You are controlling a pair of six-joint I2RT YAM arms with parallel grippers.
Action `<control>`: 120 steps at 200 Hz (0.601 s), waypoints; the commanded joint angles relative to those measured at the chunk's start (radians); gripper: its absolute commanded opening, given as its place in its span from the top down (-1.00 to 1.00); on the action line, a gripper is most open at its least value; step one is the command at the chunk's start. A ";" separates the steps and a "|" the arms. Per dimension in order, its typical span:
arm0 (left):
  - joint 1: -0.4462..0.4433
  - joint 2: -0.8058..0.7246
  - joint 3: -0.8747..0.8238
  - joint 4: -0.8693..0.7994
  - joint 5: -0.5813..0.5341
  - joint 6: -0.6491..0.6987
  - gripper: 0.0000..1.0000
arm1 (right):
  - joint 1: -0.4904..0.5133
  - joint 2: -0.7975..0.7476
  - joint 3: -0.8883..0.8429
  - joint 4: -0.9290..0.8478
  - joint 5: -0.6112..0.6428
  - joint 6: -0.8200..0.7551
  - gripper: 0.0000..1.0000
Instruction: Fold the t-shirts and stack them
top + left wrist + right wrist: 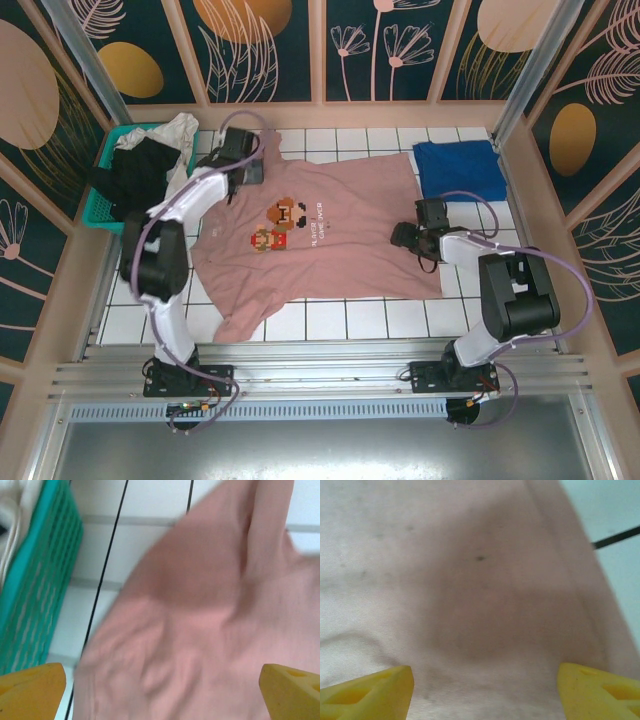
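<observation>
Across the middle of the tiled table (400, 318), the dusty-pink t-shirt (330, 265) lies flat, print up, its long axis running left to right: shoulders toward my left gripper (243, 172), hem by my right gripper (410, 238). Both 2-finger claws stand open, the left wide and the right partly, holding nothing, with pink cloth beneath them. I judge the left is nearer the far sleeve and the right nearer the hem. The folded royal-blue t-shirt (460, 168) sits at far right.

Dusty-pink t-shirt (350, 255), spread flat and face up across the middle of the table (350, 320), pixel print (280, 225) showing, hem toward the right edge. Royal-blue t-shirt (460, 170), folded, at the far right corner. Black t-shirt (135, 175) and white t-shirt (180, 135), crumpled, heaped in the basket (100, 205) at the far left corner.
</observation>
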 commanded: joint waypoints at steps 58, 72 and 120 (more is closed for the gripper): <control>-0.293 -0.572 -0.644 -0.276 0.104 -0.593 -0.72 | -0.011 -0.413 -0.139 -0.322 0.094 0.279 -0.76; -0.379 -0.642 -0.715 -0.336 0.118 -0.731 -0.68 | -0.011 -0.467 -0.183 -0.367 0.111 0.371 -0.84; -0.591 -0.859 -0.773 -0.741 0.086 -1.064 -0.37 | -0.013 -0.530 -0.204 -0.503 0.202 0.504 -0.84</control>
